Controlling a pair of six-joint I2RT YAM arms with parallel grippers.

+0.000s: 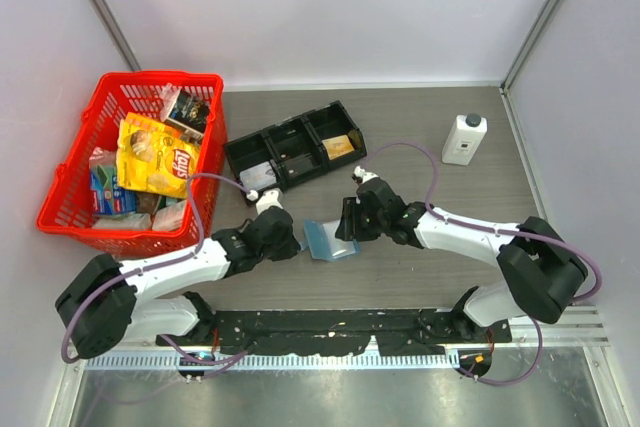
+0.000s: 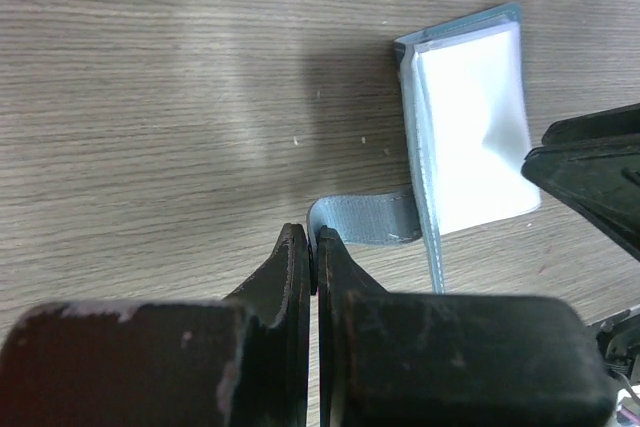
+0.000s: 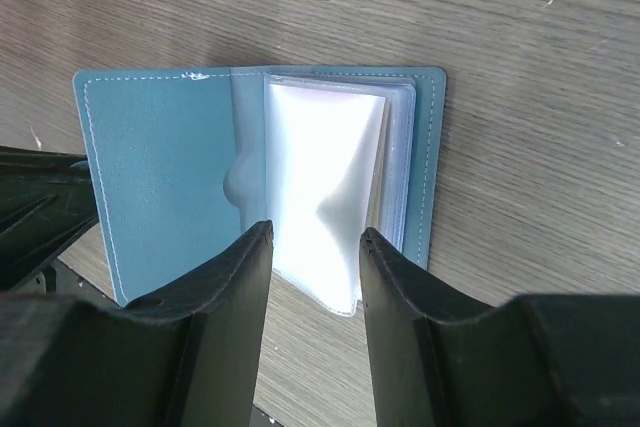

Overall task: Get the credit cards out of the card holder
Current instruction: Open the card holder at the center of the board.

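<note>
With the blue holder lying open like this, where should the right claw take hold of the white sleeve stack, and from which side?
Best at the stack's free edge, probably from the holder's open side, where the right claw stands open astride it. That edge lies within the card holder's cover and bulges up, while the far edge is bound at the crease. The left claw, shut on the strap, steadies things.

Robot lab test cell, plain white enclosure walls (image 1: 330,7) (metal-framed corners), wood-grain table (image 1: 420,277), arms bolted at its edge

Light-blue card holder (image 3: 160,167) lies open on the table, whitish sleeves (image 3: 325,197) bulging upward
</note>
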